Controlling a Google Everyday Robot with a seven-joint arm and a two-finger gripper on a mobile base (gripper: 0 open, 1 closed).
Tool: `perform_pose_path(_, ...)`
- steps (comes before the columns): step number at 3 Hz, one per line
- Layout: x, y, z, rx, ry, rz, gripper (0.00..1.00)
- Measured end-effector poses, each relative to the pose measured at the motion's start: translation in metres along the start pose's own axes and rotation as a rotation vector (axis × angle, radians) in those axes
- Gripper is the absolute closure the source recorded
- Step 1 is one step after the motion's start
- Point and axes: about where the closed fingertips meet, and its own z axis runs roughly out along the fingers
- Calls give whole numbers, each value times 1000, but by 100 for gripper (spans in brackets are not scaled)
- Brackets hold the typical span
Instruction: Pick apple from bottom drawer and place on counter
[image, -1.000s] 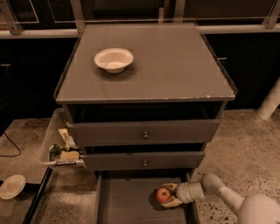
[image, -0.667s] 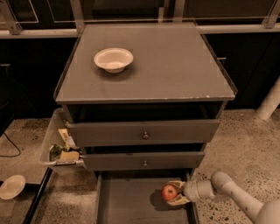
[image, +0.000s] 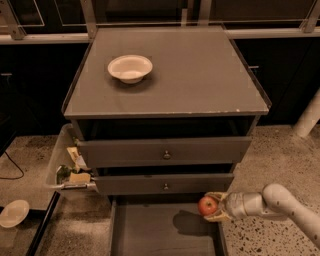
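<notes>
The small red apple (image: 207, 205) is held between the fingers of my gripper (image: 212, 206), lifted above the right side of the open bottom drawer (image: 150, 235), whose flat grey floor shows the apple's shadow. My arm reaches in from the lower right. The grey counter (image: 200, 75) lies above the three drawers, well above the gripper.
A white bowl (image: 130, 67) sits on the counter's left rear. Two knobbed drawers (image: 165, 155) stand slightly open above the gripper. A clear bin with packets (image: 67, 170) hangs at the cabinet's left. A white plate (image: 14, 213) lies at left. A white post (image: 307, 117) stands at right.
My gripper has lifted the apple off the drawer floor and moved it up and to the right, toward the drawer's right wall.
</notes>
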Motion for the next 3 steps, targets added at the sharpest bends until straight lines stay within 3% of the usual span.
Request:
perform_pose_path(1, -11, -9, -11, 11, 14, -14, 100)
perform_pose_path(2, -5, -2, -1, -18, 0, 9, 100)
perform_pose_path(3, -21, 4, -1, -57, -15, -2, 100)
